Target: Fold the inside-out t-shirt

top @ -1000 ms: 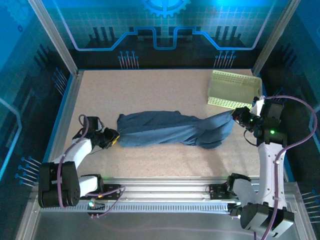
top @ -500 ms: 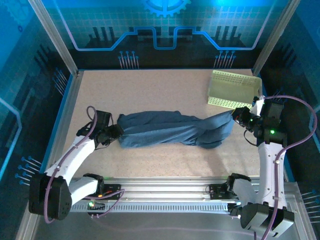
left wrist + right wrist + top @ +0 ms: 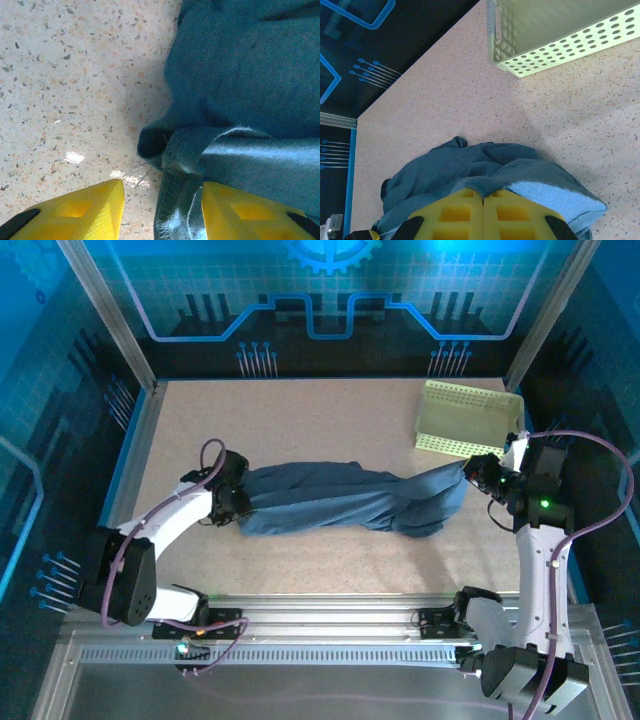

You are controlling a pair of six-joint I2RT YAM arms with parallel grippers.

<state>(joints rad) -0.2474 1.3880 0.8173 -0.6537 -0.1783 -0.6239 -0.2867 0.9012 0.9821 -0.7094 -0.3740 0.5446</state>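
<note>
T-shirt (image 3: 340, 502): bunched into a long roll on the table (image 3: 300, 420), one end near the basket (image 3: 468, 420)
Right gripper (image 3: 478, 470): just beside the basket – clamped tight on that end
Left gripper (image 3: 162, 192): at the end farthest from the basket – fingers parted, hem between them

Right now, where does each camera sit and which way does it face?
Top external: above and behind the bases, looking down on the table, shirt and basket; both arms show.
Left wrist: looks down at the shirt's left end; left hand, yellow fingers apart.
Right wrist: looks across the table to the basket; right hand shut on the shirt.
All three share the shirt.
</note>
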